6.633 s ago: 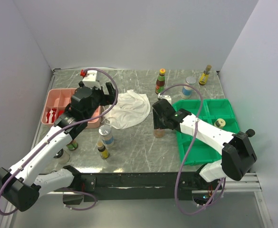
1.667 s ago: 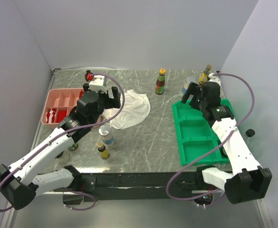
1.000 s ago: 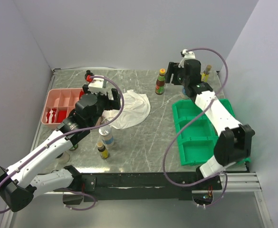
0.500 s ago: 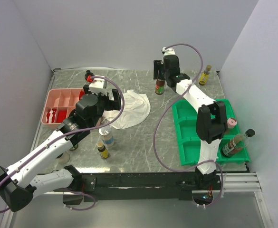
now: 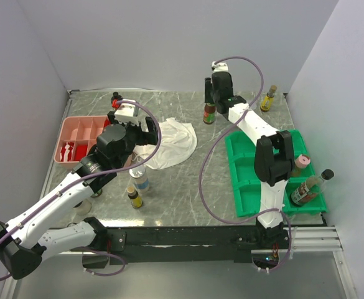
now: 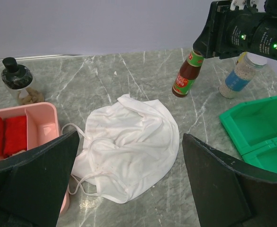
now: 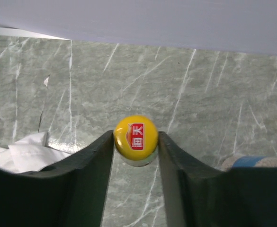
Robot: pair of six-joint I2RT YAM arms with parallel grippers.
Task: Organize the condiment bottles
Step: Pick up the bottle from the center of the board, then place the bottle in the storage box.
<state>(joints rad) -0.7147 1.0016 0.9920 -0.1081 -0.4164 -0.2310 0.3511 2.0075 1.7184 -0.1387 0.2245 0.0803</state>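
Observation:
At the back of the table stands a red-labelled condiment bottle with a yellow cap. My right gripper is above it, and both fingers press the cap's sides. The left wrist view shows this bottle upright under the right gripper. My left gripper hangs open over the white cloth with nothing between its fingers. Other bottles: a blue-labelled clear one, a small dark one, a yellow-capped one, and a dark sauce bottle in the green tray.
A pink tray sits at the left and holds red packets. A blue-labelled jar stands right of the gripped bottle, and a black-capped jar behind the pink tray. A pink-capped jar rests in the green tray. Walls enclose three sides.
My right arm swung left from the green tray to the red-labelled bottle, and its fingers closed on the yellow cap. The left arm barely moved.

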